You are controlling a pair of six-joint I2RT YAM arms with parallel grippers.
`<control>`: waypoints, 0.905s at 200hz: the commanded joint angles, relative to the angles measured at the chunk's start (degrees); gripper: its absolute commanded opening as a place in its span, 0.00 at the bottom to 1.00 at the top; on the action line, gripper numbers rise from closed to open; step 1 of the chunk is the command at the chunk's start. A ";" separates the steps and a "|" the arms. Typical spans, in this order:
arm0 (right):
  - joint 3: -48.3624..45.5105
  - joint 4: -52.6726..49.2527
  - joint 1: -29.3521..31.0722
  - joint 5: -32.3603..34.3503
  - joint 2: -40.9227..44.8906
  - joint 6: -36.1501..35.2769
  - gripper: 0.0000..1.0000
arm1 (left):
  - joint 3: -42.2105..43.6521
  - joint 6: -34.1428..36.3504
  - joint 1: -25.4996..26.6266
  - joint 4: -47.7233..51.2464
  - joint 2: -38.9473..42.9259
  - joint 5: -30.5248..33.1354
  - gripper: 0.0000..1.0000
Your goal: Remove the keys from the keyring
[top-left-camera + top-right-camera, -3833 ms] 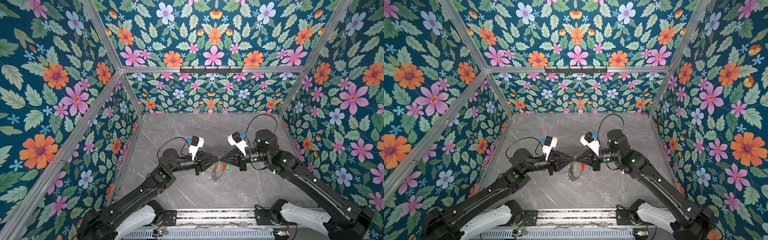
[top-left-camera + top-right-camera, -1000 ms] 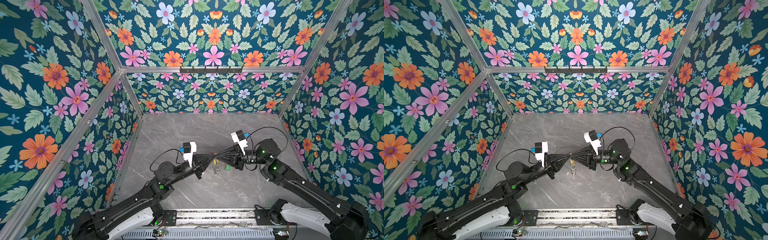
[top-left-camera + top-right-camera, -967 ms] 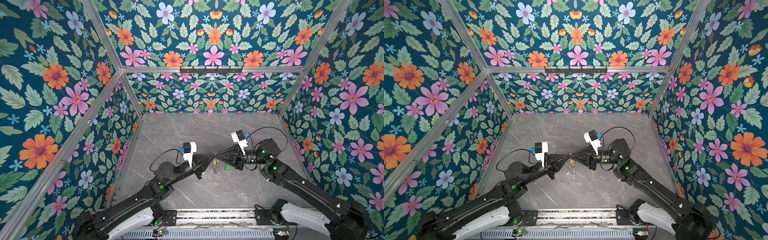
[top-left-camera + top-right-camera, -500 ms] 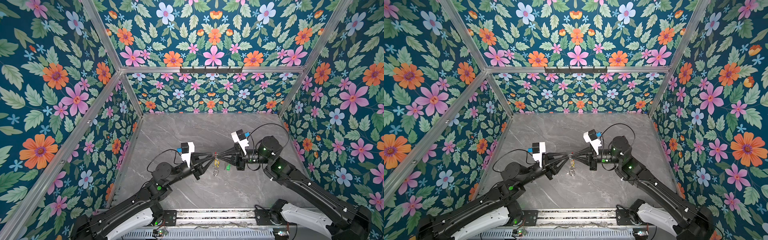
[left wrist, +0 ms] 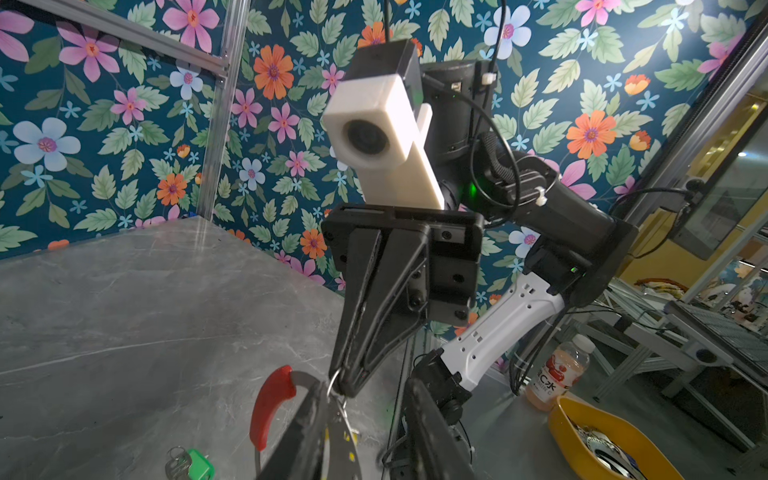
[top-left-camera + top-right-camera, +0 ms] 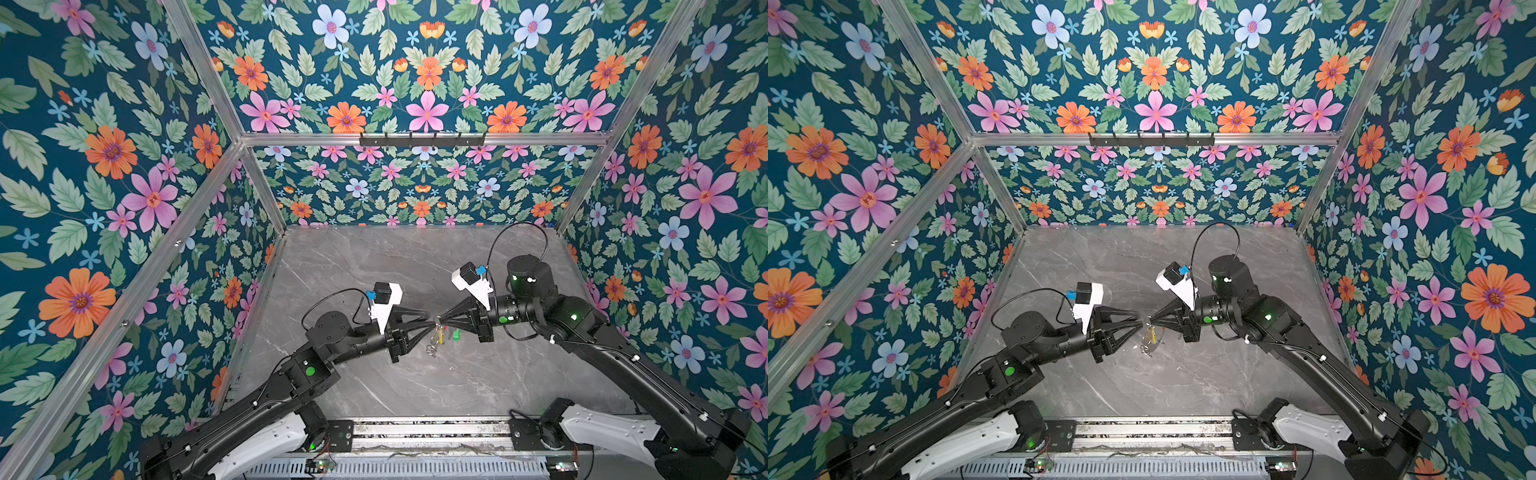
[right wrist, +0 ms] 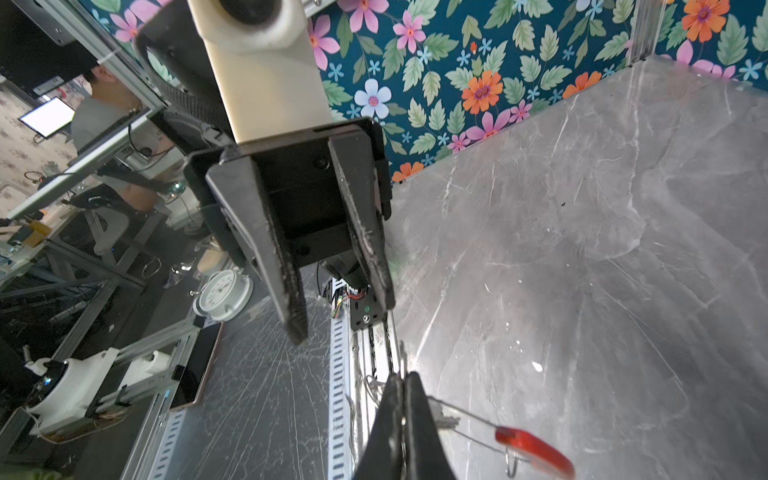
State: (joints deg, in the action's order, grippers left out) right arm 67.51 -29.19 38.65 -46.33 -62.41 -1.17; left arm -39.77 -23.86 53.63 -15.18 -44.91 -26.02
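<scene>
Over grey marble tabletop (image 6: 1100,257), my R gripper (image 6: 1149,320) clamps keyring (image 6: 1149,338), hoop dangling below; L gripper (image 6: 1138,323) parted, just beside it tip-to-tip.

The keyring (image 5: 270,405) hangs between the left gripper (image 6: 429,319) and the right gripper (image 6: 441,320) above the table (image 6: 374,270), where one key (image 6: 457,336) lies just right of it.

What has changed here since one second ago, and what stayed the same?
The left hand has opened and let go of the keyring. The right hand stays shut on the keyring; the green-tagged key lies on the table as before.
</scene>
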 commanded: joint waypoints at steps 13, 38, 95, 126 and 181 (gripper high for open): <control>2.41 -7.29 0.02 -1.30 -0.93 -5.52 0.00 | -1.69 1.70 -0.22 4.27 -1.27 -3.13 0.34; 4.09 -10.22 0.02 -1.65 -1.70 -7.55 0.00 | -2.42 1.62 -0.35 4.98 -2.49 -5.06 0.34; 5.41 -12.03 0.10 -3.24 -2.35 -9.03 0.00 | -3.29 1.45 -0.43 4.98 -4.64 -7.90 0.31; 5.88 -12.38 0.32 -3.46 -2.54 -9.55 0.00 | -3.65 1.36 -0.46 4.81 -5.93 -8.89 0.28; 6.10 -12.27 0.46 -2.95 -2.71 -9.47 0.00 | -3.65 1.00 -0.50 3.67 -6.86 -9.64 0.15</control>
State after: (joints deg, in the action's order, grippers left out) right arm 73.12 -42.19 39.03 -48.34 -65.17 -9.61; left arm -43.11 -22.61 53.21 -9.45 -51.44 -34.76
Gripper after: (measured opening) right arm 0.050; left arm 0.179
